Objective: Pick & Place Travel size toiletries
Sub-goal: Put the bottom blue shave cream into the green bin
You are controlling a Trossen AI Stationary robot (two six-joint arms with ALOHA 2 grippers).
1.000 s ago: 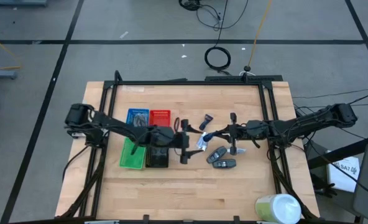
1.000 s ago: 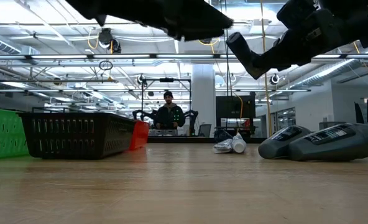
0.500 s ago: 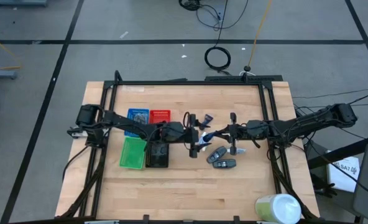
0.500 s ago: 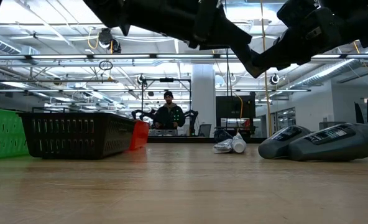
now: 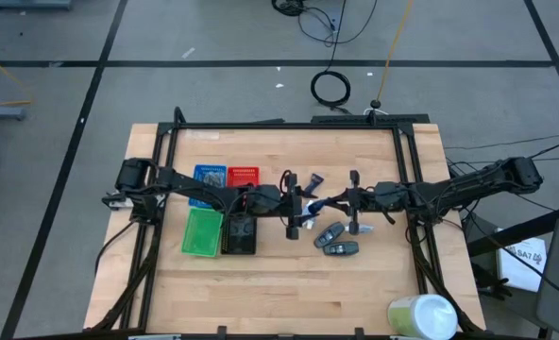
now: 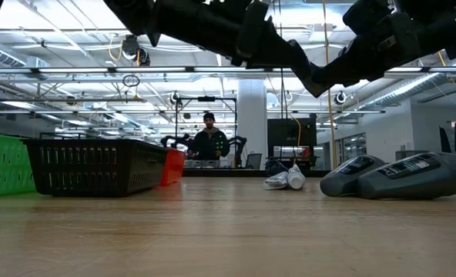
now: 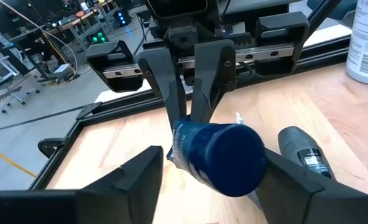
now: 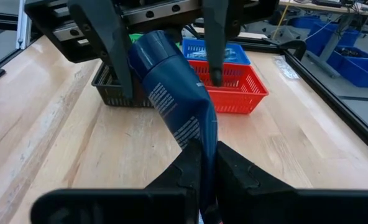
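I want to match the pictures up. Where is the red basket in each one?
High view: red basket, left of middle, far side.
Low view: red basket peeks from behind the black basket.
Left wrist view: not in it.
Right wrist view: red basket behind the blue tube.
Shared landmark: black basket.

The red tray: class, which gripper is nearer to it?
Left. The left gripper hangs just beyond the red tray, toward table centre; the right gripper is farther out on that side, shut on a blue tube.

Pale cylinder (image 5: 421, 317) cut off.
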